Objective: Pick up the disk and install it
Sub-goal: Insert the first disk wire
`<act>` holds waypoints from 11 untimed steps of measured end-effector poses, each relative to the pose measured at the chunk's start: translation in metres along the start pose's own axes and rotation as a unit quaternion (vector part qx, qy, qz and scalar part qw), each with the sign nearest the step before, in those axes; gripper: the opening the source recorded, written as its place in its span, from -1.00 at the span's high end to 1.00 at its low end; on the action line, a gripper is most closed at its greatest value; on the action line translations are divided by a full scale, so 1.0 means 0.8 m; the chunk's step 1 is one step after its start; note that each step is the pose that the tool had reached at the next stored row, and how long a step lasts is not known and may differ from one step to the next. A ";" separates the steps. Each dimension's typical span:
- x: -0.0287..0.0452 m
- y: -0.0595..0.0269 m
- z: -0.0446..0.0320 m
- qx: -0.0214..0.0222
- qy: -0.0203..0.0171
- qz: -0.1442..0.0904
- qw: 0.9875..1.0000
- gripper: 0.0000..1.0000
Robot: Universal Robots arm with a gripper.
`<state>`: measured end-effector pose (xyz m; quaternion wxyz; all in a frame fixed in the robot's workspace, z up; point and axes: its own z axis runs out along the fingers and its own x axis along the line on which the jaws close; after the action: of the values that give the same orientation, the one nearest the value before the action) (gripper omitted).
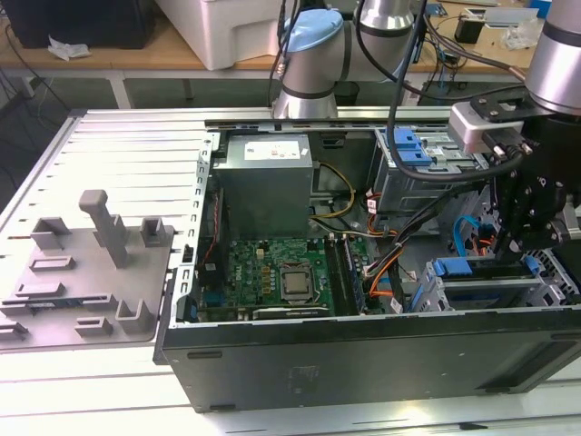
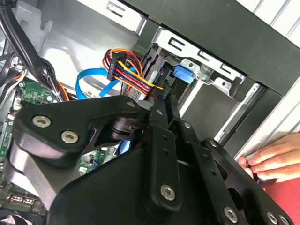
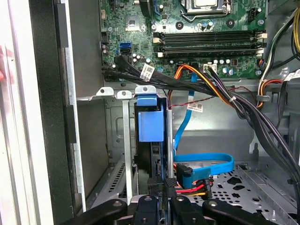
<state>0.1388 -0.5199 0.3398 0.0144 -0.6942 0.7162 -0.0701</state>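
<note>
The disk (image 3: 151, 122) stands edge-on in a slot of the grey metal drive cage (image 3: 117, 140), its blue carrier bracket facing the first wrist camera. In the exterior view the disk's blue bracket (image 1: 458, 267) lies along the top of the cage (image 1: 472, 295), at the front corner of the open computer case on that view's right. My gripper (image 3: 161, 180) reaches down into the cage with its black fingers close together on the disk's edge. In the second wrist view my gripper (image 2: 164, 96) points at the blue bracket (image 2: 183, 75). From outside, my gripper (image 1: 507, 243) hangs just above the cage.
The motherboard (image 1: 281, 277) and the grey power-supply box (image 1: 263, 186) fill the case's middle. Bundled cables (image 3: 206, 82) and a blue flat cable (image 3: 206, 164) run beside the cage. A person's hand (image 2: 272, 157) is beside the case. A grey fixture tray (image 1: 91, 272) lies outside the case.
</note>
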 end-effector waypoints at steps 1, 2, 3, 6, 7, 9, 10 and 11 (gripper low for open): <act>0.0000 0.000 0.0002 0.000 0.000 0.000 1.000 0.66; 0.0000 0.000 0.0004 0.000 0.000 0.000 1.000 0.66; 0.0000 0.000 0.0004 0.000 0.000 0.000 1.000 0.66; 0.0000 0.000 0.0005 0.000 0.000 0.000 1.000 0.66; 0.0000 0.000 0.0005 0.000 0.000 0.000 1.000 0.66; 0.0000 0.000 0.0002 0.000 0.000 0.000 1.000 0.66; 0.0000 0.000 0.0000 0.000 0.000 0.000 1.000 0.66; 0.0000 0.000 -0.0004 0.000 0.000 0.000 1.000 0.66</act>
<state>0.1387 -0.5199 0.3401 0.0146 -0.6942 0.7162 -0.0700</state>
